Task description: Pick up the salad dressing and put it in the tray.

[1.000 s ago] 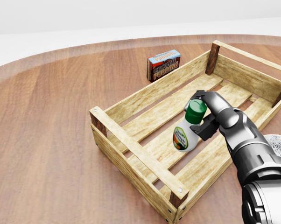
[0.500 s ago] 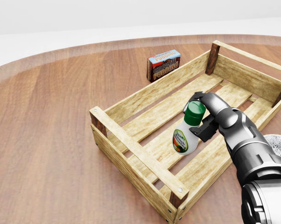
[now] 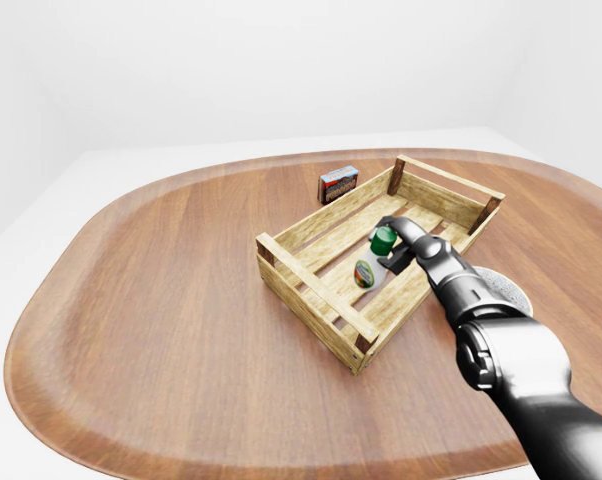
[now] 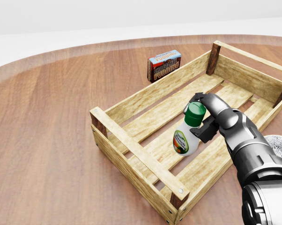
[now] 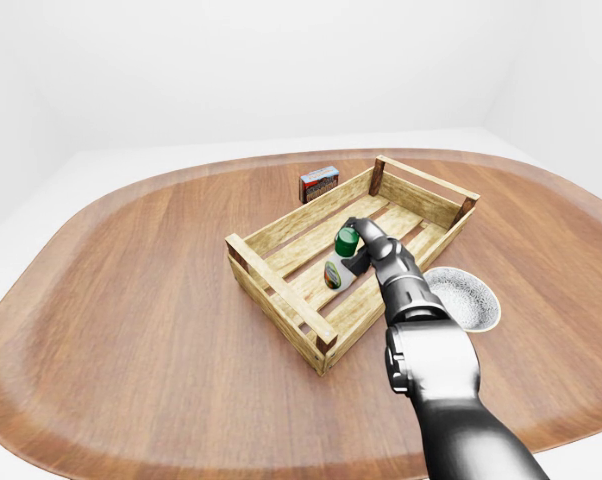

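Note:
The salad dressing (image 4: 184,138), a white bottle with a green cap and a round label, stands tilted inside the wooden slatted tray (image 4: 131,146), its base down at the slats. My right hand (image 4: 202,117) reaches in from the lower right of the head view. Its fingers (image 4: 200,98) are closed round the bottle's neck just under the cap. The left hand does not show in any view.
A chocolate pudding box (image 4: 164,65) stands on the round wooden table beyond the tray's top-left wall. A grey patterned bowl (image 5: 463,297) sits to the right of the tray, beside my right forearm. The table edge (image 3: 41,300) curves round at the left.
The bottle and my right hand have sunk slightly lower into the tray, moving a little to the left. The grip has not changed.

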Motion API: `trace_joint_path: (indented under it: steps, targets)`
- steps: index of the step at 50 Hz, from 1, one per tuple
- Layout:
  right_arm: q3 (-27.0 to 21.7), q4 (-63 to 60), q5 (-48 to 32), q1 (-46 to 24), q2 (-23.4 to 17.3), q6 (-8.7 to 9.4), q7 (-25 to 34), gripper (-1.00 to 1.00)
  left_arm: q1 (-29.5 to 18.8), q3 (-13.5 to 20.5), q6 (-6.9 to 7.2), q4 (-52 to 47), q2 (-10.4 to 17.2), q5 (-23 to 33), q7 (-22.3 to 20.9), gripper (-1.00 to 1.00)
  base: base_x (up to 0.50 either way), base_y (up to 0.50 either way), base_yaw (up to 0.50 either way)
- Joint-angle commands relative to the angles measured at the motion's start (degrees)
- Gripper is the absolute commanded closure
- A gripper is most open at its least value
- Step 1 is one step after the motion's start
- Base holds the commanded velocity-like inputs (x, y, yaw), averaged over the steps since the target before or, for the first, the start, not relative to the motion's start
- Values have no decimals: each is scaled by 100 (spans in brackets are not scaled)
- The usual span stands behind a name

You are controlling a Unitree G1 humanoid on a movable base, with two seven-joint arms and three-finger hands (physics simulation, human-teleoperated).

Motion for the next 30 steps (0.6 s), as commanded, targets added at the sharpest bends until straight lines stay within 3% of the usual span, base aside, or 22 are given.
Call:
trace_joint_path:
  steps: [1, 4, 8, 16, 19, 25, 30]
  targets:
    - [-136, -55, -44, -65, -20, -44, -48, 100, 11, 25, 0, 55, -8, -27, -28, -100, 0, 0, 0]
    - [-107, -60, -53, -35, -1, -20, -20, 100, -33, 55, 0, -15, 65, -127, 37, -100, 0, 0, 0]
    - [-140, -83, 13, -212, -82, 149, 24, 100, -104, 48, 0, 214, 154, -186, 25, -100, 0, 0, 0]
    - [-24, -125, -72, -499, -125, 425, 92, 100, 222, 223, 0, 309, 102, -197, -438, -100, 0, 0, 0]
    - [20, -165, -68, -577, -151, 530, 129, 100, 542, 421, 0, 39, -27, -180, -834, -100, 0, 0, 0]
    - [66, -195, -48, -606, -178, 530, 107, 100, 1138, 1133, 0, 173, -315, 125, -1948, -100, 0, 0, 0]
    - [70, -188, 1, -684, -147, 530, 100, 100, 1319, 1428, 0, 513, -499, 514, -2470, -100, 0, 0, 0]
